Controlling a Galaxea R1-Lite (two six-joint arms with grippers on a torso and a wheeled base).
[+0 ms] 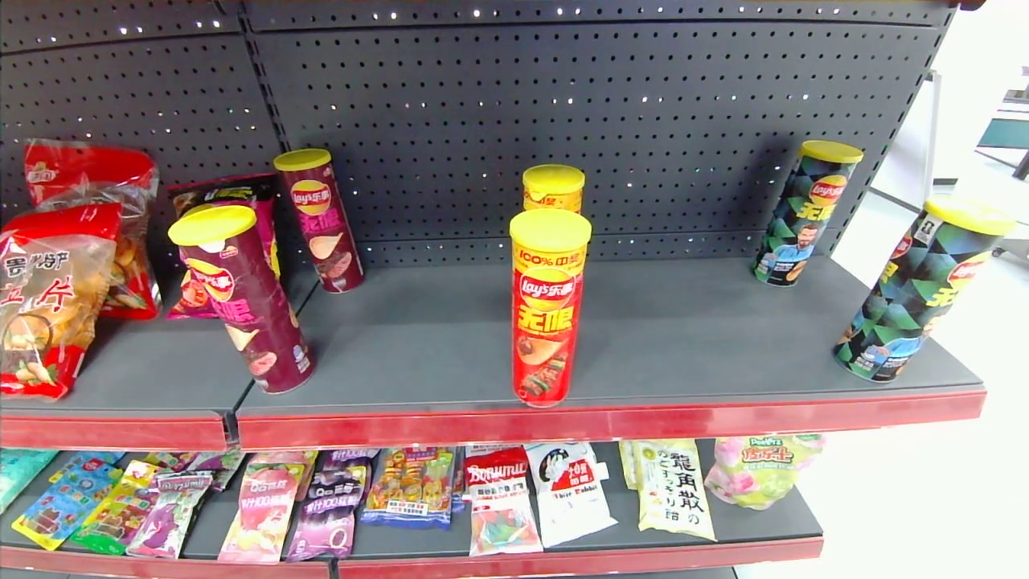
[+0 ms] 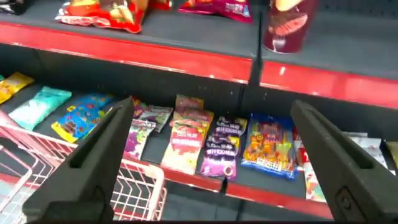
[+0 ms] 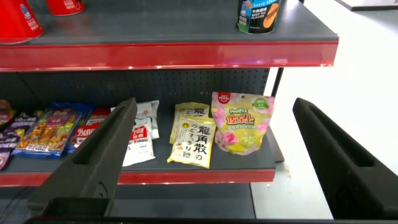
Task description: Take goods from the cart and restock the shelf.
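**Left gripper** (image 2: 211, 107): fingers spread, nothing between them. It hangs above the wire cart (image 2: 142, 167). You cannot tell what the cart holds, as only a corner of it shows.

**Right gripper** (image 3: 216, 106): also spread and empty, facing the lower shelf (image 3: 186, 177) of flat sachets.

**Upper shelf** (image 1: 659, 330), head view: the red can (image 1: 549, 322) stands at the centre front. The maroon can (image 1: 245, 305) is at 9 o'clock and the patterned can (image 1: 920, 293) at 3 o'clock. Each has a twin farther back. Wide bare gaps separate the three rows.

**Progress:** judge the restocking as barely started. Nothing is in hand, so your next pick has to come from the cart.
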